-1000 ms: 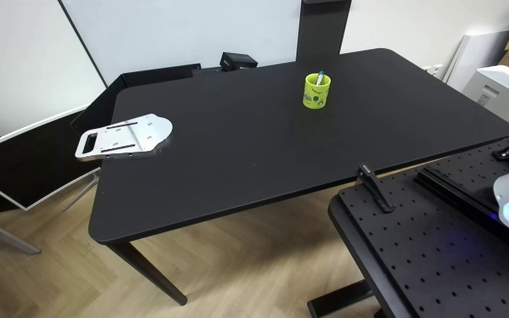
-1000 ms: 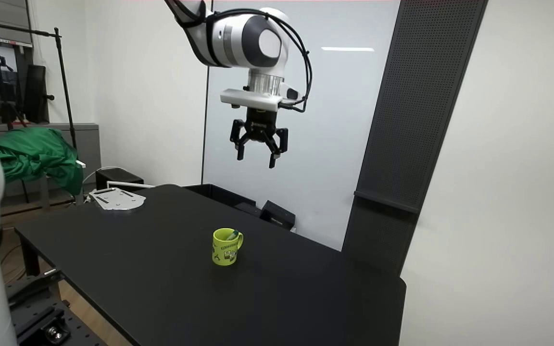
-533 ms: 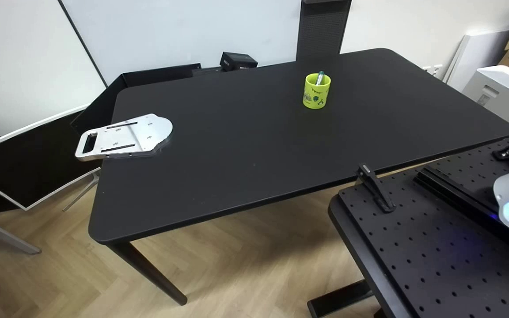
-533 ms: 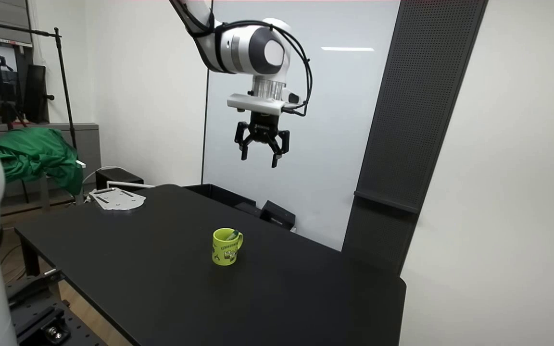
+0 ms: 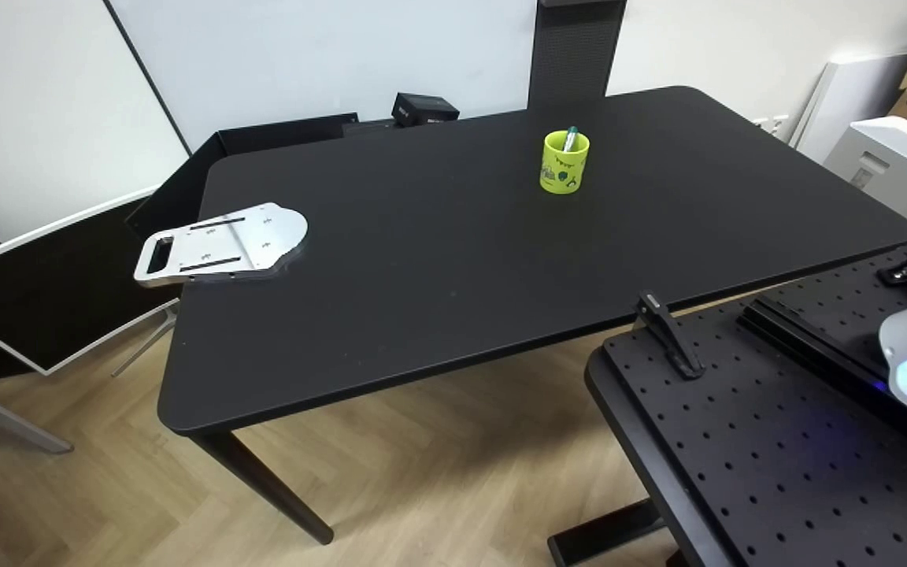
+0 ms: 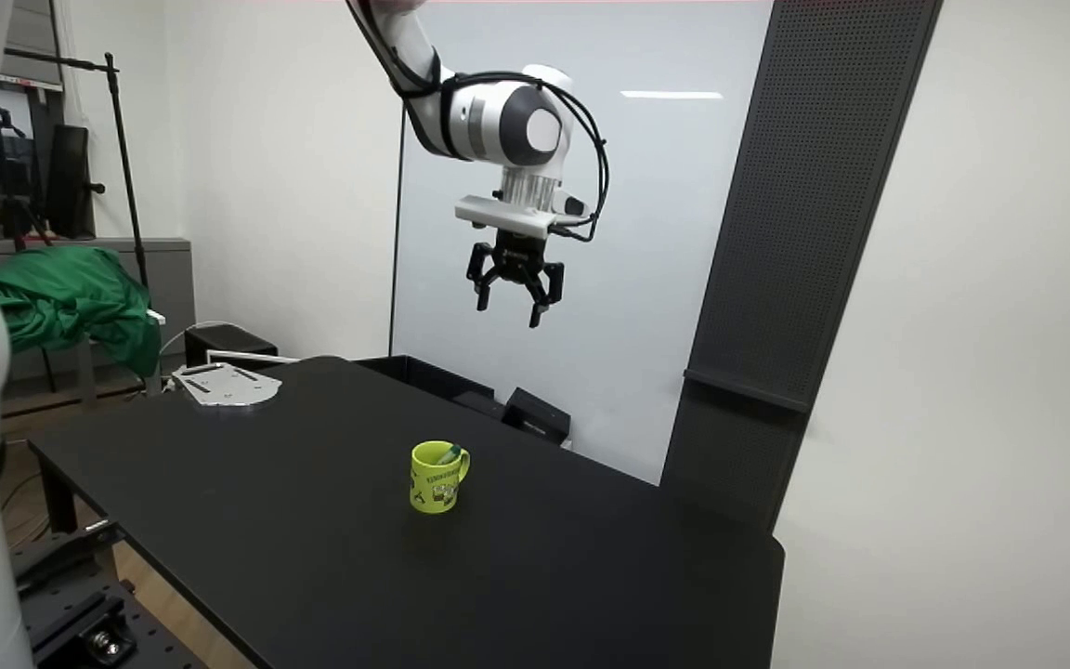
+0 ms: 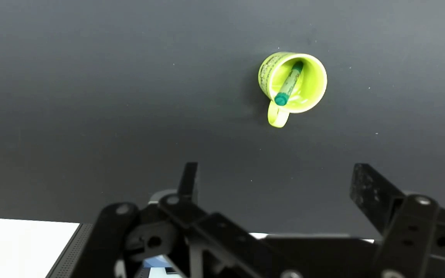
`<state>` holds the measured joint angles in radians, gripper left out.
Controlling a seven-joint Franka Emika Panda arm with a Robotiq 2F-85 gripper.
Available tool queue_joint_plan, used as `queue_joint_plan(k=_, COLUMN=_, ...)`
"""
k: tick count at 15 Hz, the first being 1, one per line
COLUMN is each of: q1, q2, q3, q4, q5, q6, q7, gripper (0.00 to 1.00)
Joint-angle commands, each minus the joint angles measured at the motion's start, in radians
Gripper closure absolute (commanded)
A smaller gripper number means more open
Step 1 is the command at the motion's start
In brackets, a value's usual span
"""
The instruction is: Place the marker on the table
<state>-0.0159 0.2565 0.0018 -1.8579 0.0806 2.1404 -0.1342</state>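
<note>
The marker, a short stick with green ends and a pale label, leans inside the lime-green cup. The marker shows in both exterior views (image 5: 570, 140) (image 6: 449, 454) and in the wrist view (image 7: 291, 83). The cup (image 5: 559, 175) stands upright on the matte black table (image 5: 422, 260), its handle visible in the wrist view (image 7: 278, 117). My gripper (image 6: 509, 313) hangs pointing down, well above the table, apart from the cup. In the wrist view the gripper (image 7: 276, 173) is open with nothing between its fingers, and the cup lies beyond the fingertips.
A white panel with a handle slot (image 5: 225, 244) overhangs one table end. A black perforated board (image 5: 784, 441) with clamps adjoins the table by the robot's base. A black box (image 6: 535, 416) sits behind the table, before a whiteboard.
In an exterior view my arm and gripper have moved right and the wrist slightly down. The gripper stays open. The cup and marker have not moved.
</note>
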Motion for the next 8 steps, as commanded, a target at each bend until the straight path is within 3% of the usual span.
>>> queue_joint_plan(k=1, q1=0.000, q2=0.102, q3=0.006, q4=0.140, q5=0.026, q6=-0.057, q7=0.071, gripper=0.00)
queue_joint_plan(k=8, q1=-0.012, q2=0.243, q3=0.013, q4=0.293, q5=0.118, q6=-0.140, q7=0.138, gripper=0.00)
